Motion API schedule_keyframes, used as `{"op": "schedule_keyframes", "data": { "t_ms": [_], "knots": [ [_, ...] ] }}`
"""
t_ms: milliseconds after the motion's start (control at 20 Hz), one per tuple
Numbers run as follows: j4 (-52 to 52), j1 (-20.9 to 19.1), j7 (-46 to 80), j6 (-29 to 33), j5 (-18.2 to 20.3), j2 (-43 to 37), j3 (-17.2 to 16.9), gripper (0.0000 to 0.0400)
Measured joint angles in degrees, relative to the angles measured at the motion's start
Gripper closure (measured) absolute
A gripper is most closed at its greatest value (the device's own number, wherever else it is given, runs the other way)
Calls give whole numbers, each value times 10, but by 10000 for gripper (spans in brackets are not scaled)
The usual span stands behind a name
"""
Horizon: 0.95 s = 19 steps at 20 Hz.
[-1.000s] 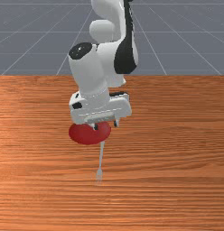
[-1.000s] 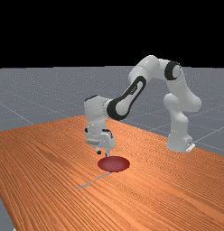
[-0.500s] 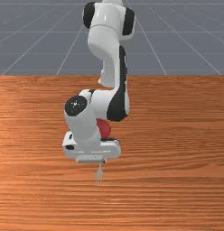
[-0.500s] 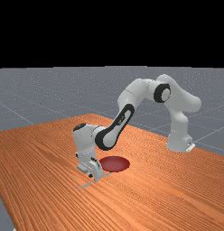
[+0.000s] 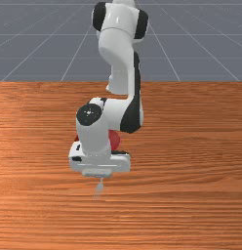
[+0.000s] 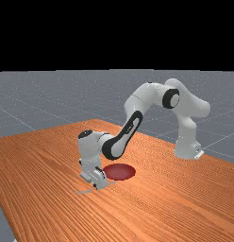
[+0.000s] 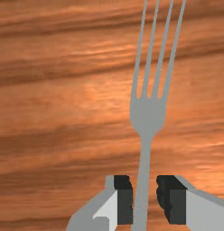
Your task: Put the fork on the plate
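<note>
Low over the table, my gripper [image 6: 99, 186] is in front of the dark red plate [image 6: 120, 171] and over the grey fork [image 6: 84, 192], toward the far view's left. In the wrist view my gripper [image 7: 145, 191] is open by a narrow gap. The fork's handle [image 7: 142, 180] runs between the fingers, close beside one, with wood visible between it and the other. The fork's head [image 5: 99, 187] pokes out past the hand in the front view, tines away from the arm. My hand and wrist partly cover the plate [image 5: 114, 140] there.
The orange-brown wooden table [image 5: 191, 171] extends around the fork and plate. My forearm and wrist pass over the plate's area, between the arm's base and the hand.
From above the plate's edge, my hand has come down and outward to the fork's handle. Over the last half second the fork's head has shifted toward the front view's left.
</note>
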Motion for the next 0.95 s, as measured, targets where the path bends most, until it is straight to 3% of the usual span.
{"op": "schedule_keyframes", "data": {
  "t_ms": [250, 450, 600, 800, 950],
  "knots": [
    [7, 14, 12, -5, 9, -11, 13, 309],
    [-20, 22, 13, -30, 6, -105, 6, 309],
    [-139, 28, -2, -30, 1, -188, 2, 309],
    [-367, 40, -33, 83, -1, -266, -6, 309],
    [-455, 23, -43, 121, 17, -288, -16, 309]
  ]
}}
